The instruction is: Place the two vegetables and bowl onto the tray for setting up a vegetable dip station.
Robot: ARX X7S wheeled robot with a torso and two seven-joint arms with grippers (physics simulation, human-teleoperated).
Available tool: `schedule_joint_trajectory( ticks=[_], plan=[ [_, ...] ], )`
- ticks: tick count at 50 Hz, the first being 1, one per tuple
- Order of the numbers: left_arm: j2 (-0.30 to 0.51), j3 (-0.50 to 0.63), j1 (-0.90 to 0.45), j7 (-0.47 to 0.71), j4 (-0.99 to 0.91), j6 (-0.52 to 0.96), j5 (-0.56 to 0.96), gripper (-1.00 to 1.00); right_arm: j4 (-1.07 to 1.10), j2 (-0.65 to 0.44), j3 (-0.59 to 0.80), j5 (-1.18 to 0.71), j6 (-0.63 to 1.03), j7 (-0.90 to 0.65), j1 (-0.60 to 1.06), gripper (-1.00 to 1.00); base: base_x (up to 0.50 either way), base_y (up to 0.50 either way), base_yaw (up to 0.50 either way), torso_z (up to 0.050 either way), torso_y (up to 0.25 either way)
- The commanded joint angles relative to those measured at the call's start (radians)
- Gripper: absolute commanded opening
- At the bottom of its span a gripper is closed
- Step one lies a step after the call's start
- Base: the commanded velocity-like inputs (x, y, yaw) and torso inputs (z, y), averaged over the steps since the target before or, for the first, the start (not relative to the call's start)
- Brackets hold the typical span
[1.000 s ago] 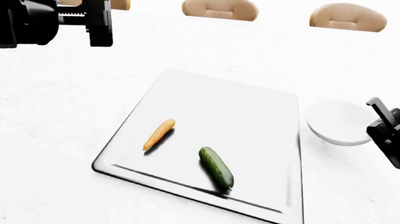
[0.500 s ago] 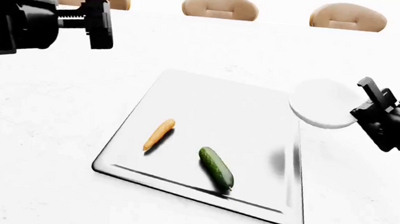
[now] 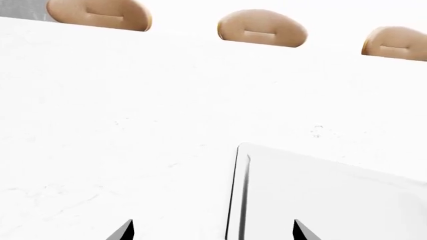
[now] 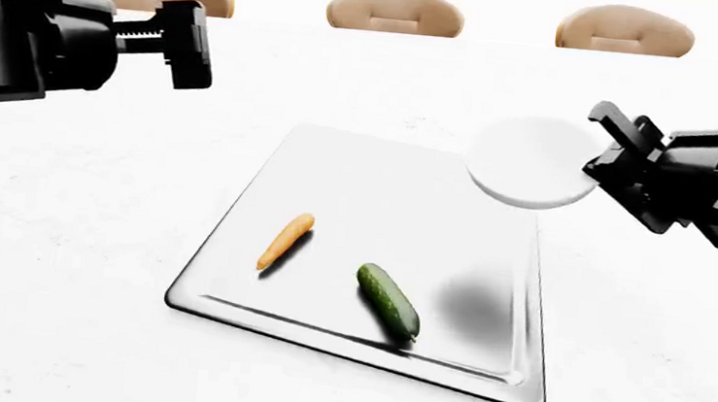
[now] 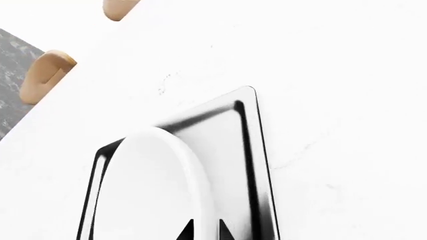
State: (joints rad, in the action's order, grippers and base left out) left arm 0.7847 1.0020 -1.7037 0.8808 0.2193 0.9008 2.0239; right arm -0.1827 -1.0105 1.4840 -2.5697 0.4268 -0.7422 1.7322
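Silvery tray (image 4: 372, 202) lies flat on the white table (image 4: 83, 235). Above the tray's far right corner, the right gripper (image 4: 600, 154) clamps the bowl (image 4: 533, 175) by its rim. Cucumber (image 4: 387, 301) and carrot (image 4: 285, 240) rest on the tray's near half. The left gripper (image 4: 181, 44) hangs spread and empty beyond the tray's left edge.
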Motion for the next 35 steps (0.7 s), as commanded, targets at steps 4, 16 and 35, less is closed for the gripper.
schedule_joint_trajectory(
  ticks=[4, 16, 35],
  plan=[
    [-0.014, 0.000, 0.014, -0.021, 0.010, -0.015, -0.015, 1.00, 0.007, 0.027, -0.021, -0.038, -0.024, 0.048, -0.043, -1.00, 0.00, 0.00, 0.00, 0.000, 0.000],
    [0.002, -0.006, 0.039, -0.031, -0.004, -0.032, -0.018, 1.00, -0.001, 0.083, -0.046, -0.088, -0.051, 0.101, -0.081, -1.00, 0.00, 0.00, 0.00, 0.000, 0.000],
    [0.014, -0.011, 0.047, -0.019, -0.015, -0.037, -0.008, 1.00, -0.031, 0.122, -0.053, -0.083, -0.036, 0.202, -0.137, -1.00, 0.00, 0.00, 0.00, 0.000, 0.001]
  ],
)
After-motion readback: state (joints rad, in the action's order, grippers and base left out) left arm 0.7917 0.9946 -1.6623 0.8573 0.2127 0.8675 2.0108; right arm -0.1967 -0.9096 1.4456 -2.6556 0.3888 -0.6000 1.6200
